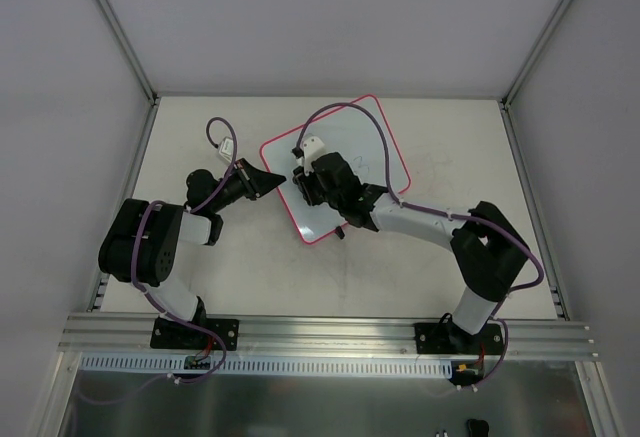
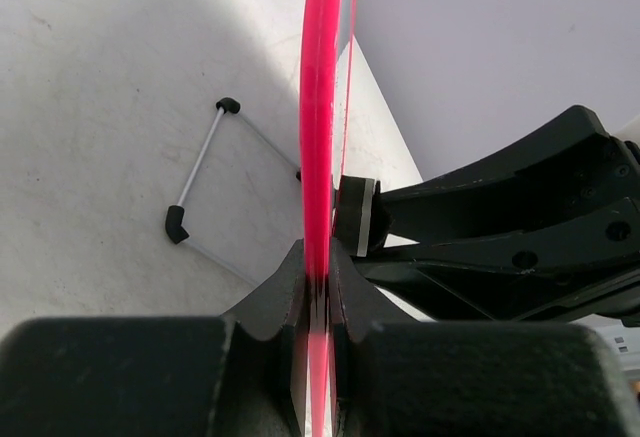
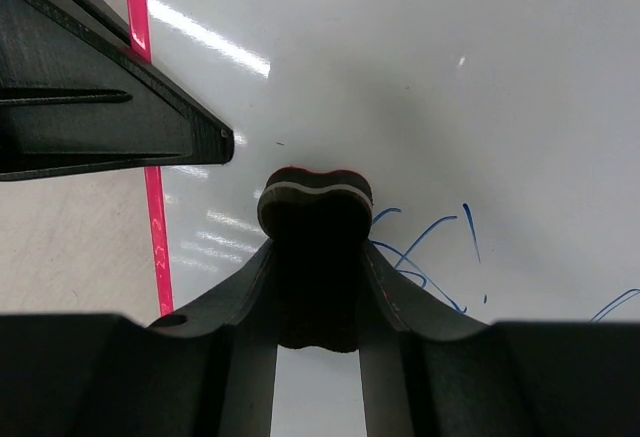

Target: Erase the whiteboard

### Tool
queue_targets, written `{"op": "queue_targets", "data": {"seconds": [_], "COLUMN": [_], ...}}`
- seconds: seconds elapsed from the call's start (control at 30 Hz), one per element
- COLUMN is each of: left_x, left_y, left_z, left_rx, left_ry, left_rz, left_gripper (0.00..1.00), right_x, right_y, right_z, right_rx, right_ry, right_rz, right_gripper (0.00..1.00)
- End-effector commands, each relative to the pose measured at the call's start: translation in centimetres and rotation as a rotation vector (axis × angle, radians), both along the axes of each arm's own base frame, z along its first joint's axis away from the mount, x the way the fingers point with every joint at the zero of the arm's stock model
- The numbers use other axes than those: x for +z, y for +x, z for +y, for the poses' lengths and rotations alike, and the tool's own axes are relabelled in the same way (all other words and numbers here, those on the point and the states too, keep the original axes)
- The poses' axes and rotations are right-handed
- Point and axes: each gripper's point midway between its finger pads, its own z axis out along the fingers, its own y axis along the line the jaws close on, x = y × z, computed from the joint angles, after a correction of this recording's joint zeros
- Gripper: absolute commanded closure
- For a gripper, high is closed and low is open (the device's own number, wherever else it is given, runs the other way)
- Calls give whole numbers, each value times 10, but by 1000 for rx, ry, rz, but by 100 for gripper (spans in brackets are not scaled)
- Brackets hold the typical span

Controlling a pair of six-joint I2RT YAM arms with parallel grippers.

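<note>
My left pincer [image 1: 280,178] reached to the right over the table [image 1: 200,137] and was closed on the left edge of the whiteboard [image 1: 350,147]. In the left wrist view, my two left fingers [image 2: 285,292] pinched the thin pink rim [image 2: 318,107] between them, and the rim ran straight up from the pinch. To the left of the rim, a thin white rod with black ends [image 2: 200,172] was seen against the table.

The whiteboard was in the middle of the table, a bit toward the far side, and it was turned at an angle to the table edges. On its glossy surface [image 3: 450,87] there were some blue pen strokes [image 3: 430,247].

My right pincer [image 3: 318,257] was above the left part of the board, near the left pincer but not touching it. It was closed on a small black eraser [image 3: 315,212], which stood out between its fingers. The blue strokes were just beside the eraser, on its right. If the eraser really pressed on the board, I could not tell.
</note>
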Motion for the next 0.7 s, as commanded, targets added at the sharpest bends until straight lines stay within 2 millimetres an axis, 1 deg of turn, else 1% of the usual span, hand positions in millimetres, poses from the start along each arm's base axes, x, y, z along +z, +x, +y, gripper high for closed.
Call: {"op": "queue_targets", "data": {"seconds": [0.0, 0.07, 0.1, 0.27, 0.3, 0.37, 0.4, 0.47, 0.5, 0.57, 0.6, 0.67], "left_x": [59, 58, 57, 57, 57, 57, 56, 54, 54, 54, 54, 54], "left_y": [-2, -3, -2, -2, -2, -1, -1, -1, -1, -1, -1, -1], "left_z": [0, -1, -1, -2, -2, -2, -2, -2, -2, -2, -2, -2], "left_rx": [-8, -14, -14, -22, -21, -20, -20, -19, -19, -19, -19, -17], "left_ry": [-18, -17, -16, -17, -15, -15, -13, -12, -12, -10, -11, -9], "left_rz": [-354, -355, -352, -352, -352, -353, -351, -348, -348, -349, -347, -350], "left_gripper": [100, 100, 100, 100, 100, 100, 100, 100, 100, 100, 100, 100], "right_x": [14, 12, 11, 7, 6, 5, 1, -1, -4, -7, -7, -12], "right_y": [31, 34, 41, 56, 62, 68, 74, 81, 87, 93, 99, 103], "right_z": [-9, -13, -20, -43, -51, -61, -73, -85, -98, -113, -125, -138], "right_rx": [-72, -72, -89, -133, -152, -174, -200, -226, -259, -292, -323, -350], "right_ry": [56, 76, 79, 86, 89, 90, 88, 91, 90, 86, 87, 88], "right_rz": [-32, -9, -4, 13, 17, 19, 22, 26, 30, 30, 29, 38], "right_gripper": [100, 100, 100, 100, 100, 100, 100, 100, 100, 100, 100, 100]}}
